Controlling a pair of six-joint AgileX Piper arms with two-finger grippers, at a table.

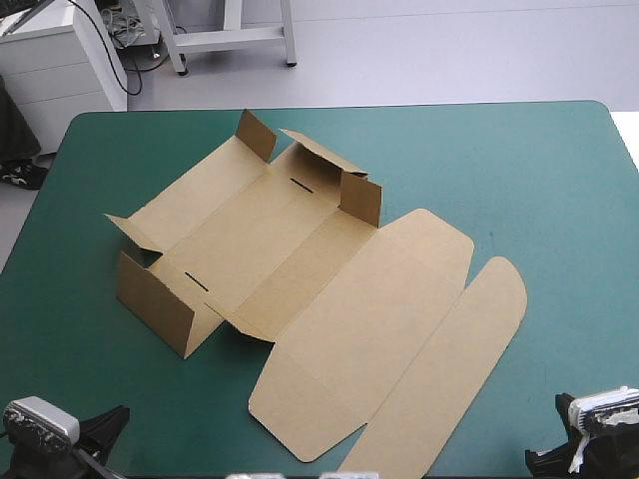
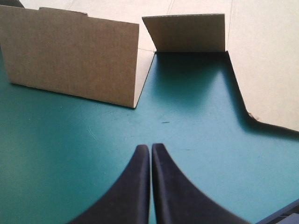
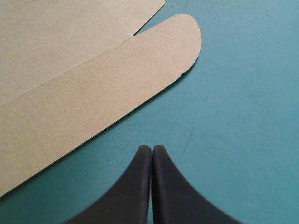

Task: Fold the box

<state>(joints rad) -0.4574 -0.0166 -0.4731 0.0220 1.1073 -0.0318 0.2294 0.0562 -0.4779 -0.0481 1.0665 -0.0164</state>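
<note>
The brown box (image 1: 300,269) lies in the middle of the teal-green table as a cut sheet, some end walls raised at its far and left ends and the long lid flat toward the near right. My left gripper (image 2: 150,148) is shut and empty over bare cover, a short way before a raised wall (image 2: 74,56) and a small upright flap (image 2: 187,32). My right gripper (image 3: 152,149) is also shut and empty, just off the edge of the lid's rounded flap (image 3: 117,79). In the high view both arms sit at the near corners, left (image 1: 95,434) and right (image 1: 584,449).
Bare teal-green cover (image 1: 539,170) spreads to the right of and beyond the box. White furniture (image 1: 60,55) and a metal stand (image 1: 230,35) are beyond the table's far edge.
</note>
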